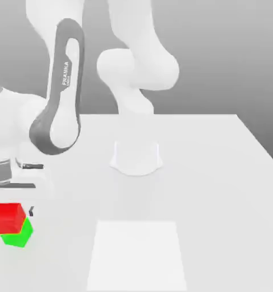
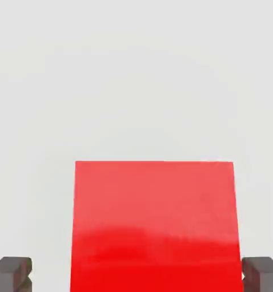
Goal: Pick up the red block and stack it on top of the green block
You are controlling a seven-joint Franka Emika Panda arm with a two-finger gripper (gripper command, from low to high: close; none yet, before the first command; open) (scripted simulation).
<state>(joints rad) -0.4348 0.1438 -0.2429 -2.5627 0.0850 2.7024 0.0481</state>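
White bench (image 1: 219, 171) under a grey backdrop, paler square patch (image 1: 137, 254) near the front edge. Red block (image 1: 9, 217) sits on top of the green block (image 1: 19, 235), the stack at the exterior view's far left. End effector (image 2: 136, 274) straddles the red block, released: the left dark fingertip stands clear of the block's side, the right one is right up against it. Arm (image 1: 61, 91) bends down over the stack.

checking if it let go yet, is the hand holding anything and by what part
Nothing is held. The hand is open, its left finger standing clear of the red block, the right one at its side; the block sits on the green block.
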